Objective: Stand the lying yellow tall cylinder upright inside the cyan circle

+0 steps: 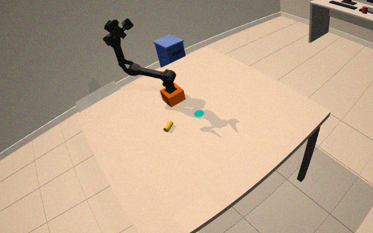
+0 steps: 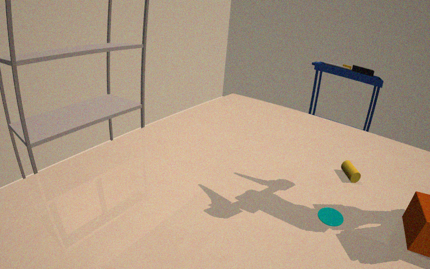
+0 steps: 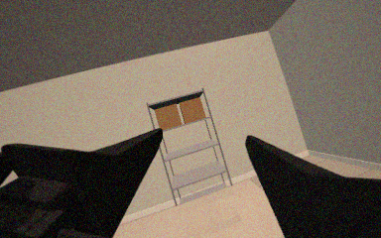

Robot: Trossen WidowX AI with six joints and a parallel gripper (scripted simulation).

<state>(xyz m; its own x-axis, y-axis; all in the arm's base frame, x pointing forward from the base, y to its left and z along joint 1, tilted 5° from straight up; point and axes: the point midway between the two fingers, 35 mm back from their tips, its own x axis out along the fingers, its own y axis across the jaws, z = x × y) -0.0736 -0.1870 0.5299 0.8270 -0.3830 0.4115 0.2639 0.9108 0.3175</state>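
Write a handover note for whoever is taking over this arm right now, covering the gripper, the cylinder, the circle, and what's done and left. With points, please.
Gripper (image 1: 125, 32) (image 3: 202, 136): open, nothing between the fingers, raised well above the table.
Yellow cylinder (image 1: 168, 125) (image 2: 350, 171): lying on its side on the table, outside the circle.
Cyan circle (image 1: 199, 113) (image 2: 330, 217): flat on the table, nothing standing on it, close to the orange base block (image 1: 179, 95) (image 2: 415, 218).
Done: no part of the job shows as finished.
Left: grasp the cylinder, stand it upright inside the circle, release, withdraw.
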